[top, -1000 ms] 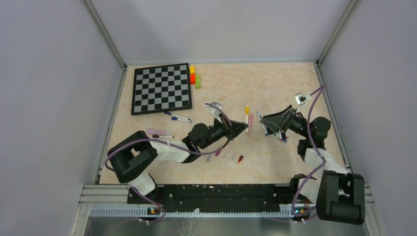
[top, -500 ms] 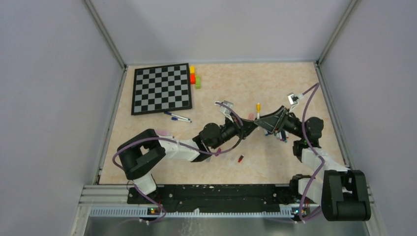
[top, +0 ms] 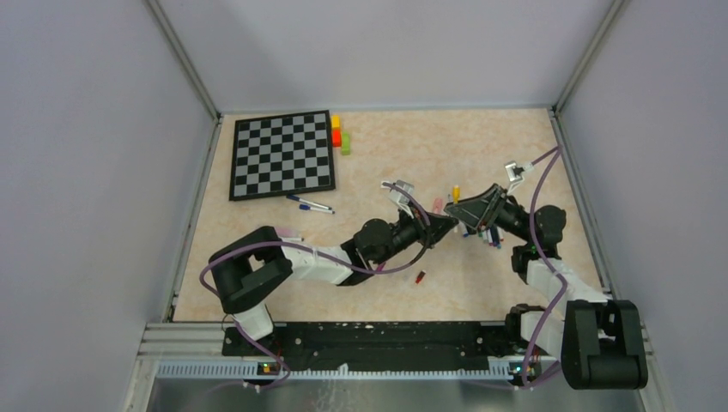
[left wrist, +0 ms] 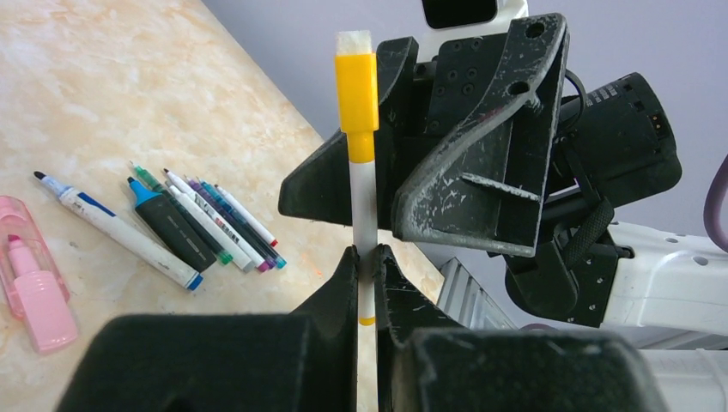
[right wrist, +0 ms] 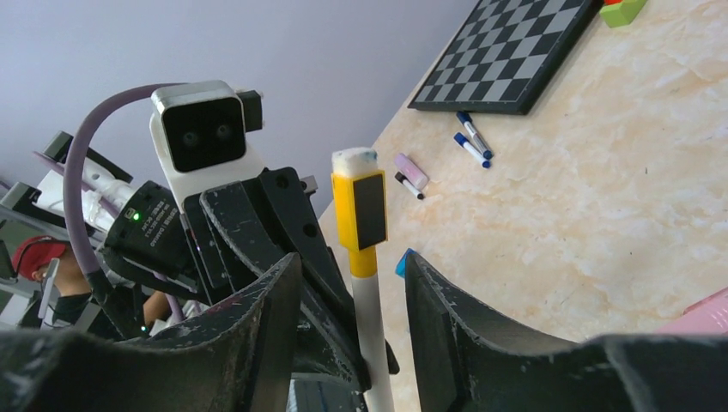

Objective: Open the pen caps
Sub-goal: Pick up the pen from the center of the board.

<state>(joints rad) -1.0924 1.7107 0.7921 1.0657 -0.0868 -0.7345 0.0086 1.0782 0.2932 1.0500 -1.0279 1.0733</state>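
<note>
My left gripper [left wrist: 367, 257] is shut on the white barrel of a pen [left wrist: 365, 202] and holds it upright above the table. The pen's yellow cap [left wrist: 355, 93] sits at its upper end, above the jaws. My right gripper [right wrist: 354, 262] is open, with one finger on each side of the barrel just below the yellow cap [right wrist: 359, 202], not touching it. In the top view the two grippers meet at mid-table, left gripper [top: 446, 222] against right gripper [top: 457, 209], with the yellow cap [top: 456, 192] poking up.
A row of several uncapped pens [left wrist: 210, 219] and a pink highlighter [left wrist: 36, 287] lie on the table under the grippers. A red cap [top: 420, 276] lies nearer the bases. The chessboard [top: 282, 154], coloured blocks [top: 337, 134] and two blue pens [top: 309, 204] are at back left.
My left gripper has carried the yellow-capped pen rightward to the right gripper. The right gripper has come left so that its open fingers stand either side of the pen.
</note>
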